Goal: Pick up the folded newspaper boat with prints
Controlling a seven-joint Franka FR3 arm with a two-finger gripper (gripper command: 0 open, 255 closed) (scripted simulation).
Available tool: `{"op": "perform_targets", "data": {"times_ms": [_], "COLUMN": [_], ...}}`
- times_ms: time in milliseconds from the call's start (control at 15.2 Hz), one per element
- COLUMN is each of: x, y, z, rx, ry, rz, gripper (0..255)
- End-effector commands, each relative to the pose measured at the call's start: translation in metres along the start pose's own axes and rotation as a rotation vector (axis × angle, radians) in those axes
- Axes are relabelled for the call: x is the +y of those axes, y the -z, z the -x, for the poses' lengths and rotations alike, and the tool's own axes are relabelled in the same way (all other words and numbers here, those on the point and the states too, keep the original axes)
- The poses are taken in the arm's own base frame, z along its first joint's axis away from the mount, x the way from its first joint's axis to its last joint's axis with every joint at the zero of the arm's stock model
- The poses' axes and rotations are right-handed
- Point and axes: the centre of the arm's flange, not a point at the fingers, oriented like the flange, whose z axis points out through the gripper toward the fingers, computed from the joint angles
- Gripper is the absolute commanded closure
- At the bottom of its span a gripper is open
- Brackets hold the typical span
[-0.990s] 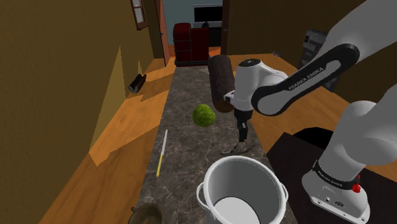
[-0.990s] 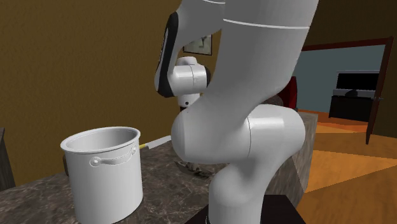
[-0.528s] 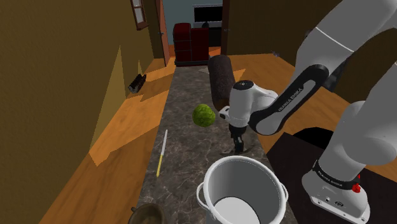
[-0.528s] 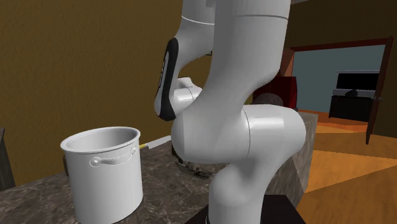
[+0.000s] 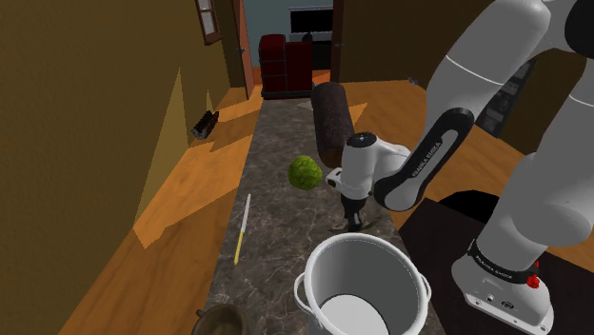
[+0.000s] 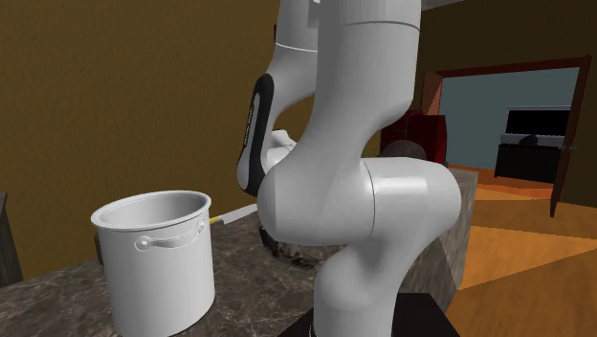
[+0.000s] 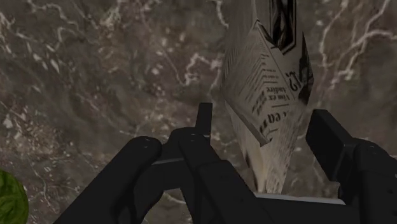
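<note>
1. The folded newspaper boat [image 7: 266, 95], pale paper with black print, lay on the dark marbled desk [image 7: 95, 70], directly under the gripper [image 7: 264, 127].
2. The gripper was open. Its two black fingers [image 7: 203, 121] were set apart, one on each side of the boat's hull, and whether they touched the paper could not be told.
3. In the shoulder view the gripper [image 5: 354, 217] was seen low over the desk [image 5: 276, 238]. It was placed between a green leafy ball [image 5: 305, 172] and a white pot [image 5: 411, 271], with the pot just beside it on the camera's side.
4. A dark cylinder [image 5: 330, 122] lay on its side farther along the desk, behind the wrist. A yellow-handled knife [image 5: 242, 228] lay well apart, toward that view's left.
5. The print and the gap between the fingers were made out in the wrist view, where the green ball [image 7: 9, 202] was cut by the frame's edge. In the shoulder view the boat was largely hidden by the hand.
6. In the second exterior view the spot was blocked by the white arm [image 6: 364, 191], and the pot [image 6: 158, 263] was seen on that view's left.
</note>
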Motion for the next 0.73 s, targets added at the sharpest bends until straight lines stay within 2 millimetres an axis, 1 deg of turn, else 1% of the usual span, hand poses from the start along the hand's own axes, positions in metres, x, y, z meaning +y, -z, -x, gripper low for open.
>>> {"op": "perform_targets", "data": {"times_ms": [0, 528, 660], "x": [-0.001, 0.000, 0.001], "y": [-0.001, -0.001, 0.010], "z": [0.000, 0.000, 0.000], "rx": [0.000, 0.000, 0.000], "ry": [0.000, 0.000, 0.000], "rz": [0.000, 0.000, 0.000], "gripper": [255, 255, 255]}}
